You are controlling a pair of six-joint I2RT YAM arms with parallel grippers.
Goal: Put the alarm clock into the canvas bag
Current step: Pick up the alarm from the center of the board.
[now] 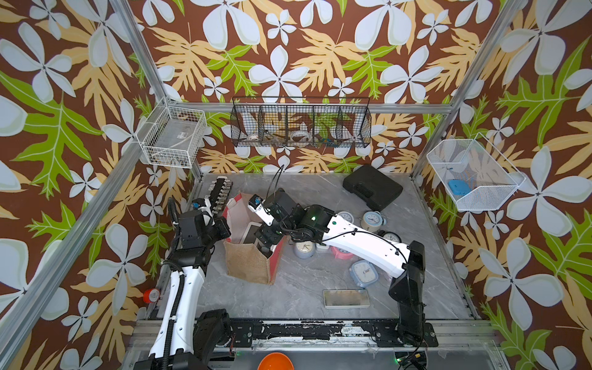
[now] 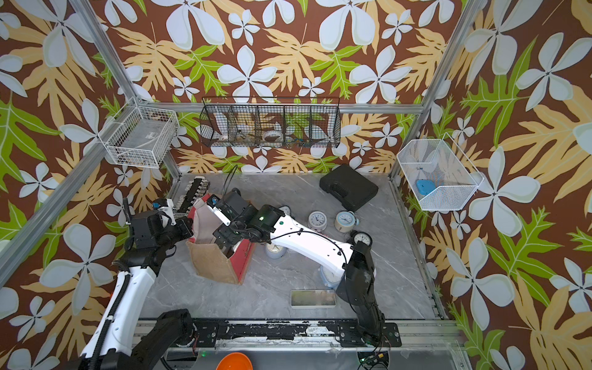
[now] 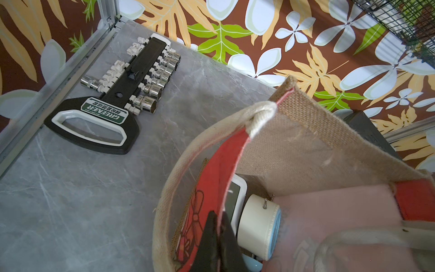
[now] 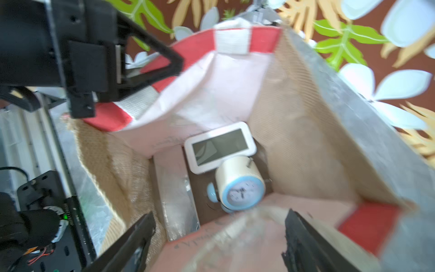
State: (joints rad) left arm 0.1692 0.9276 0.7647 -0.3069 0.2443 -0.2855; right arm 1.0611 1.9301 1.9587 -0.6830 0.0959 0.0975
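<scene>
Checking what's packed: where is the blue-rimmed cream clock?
In the right wrist view, the blue-rimmed clock lies at the bottom of the canvas bag, beside the white digital clock.

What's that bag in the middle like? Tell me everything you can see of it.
The canvas bag is boxy, with tan burlap sides, red panels, pale pink lining and white handles. It stands open on the grey table. The left gripper pinches one red panel's rim. Inside lie a white digital clock and a round blue-rimmed alarm clock.
</scene>
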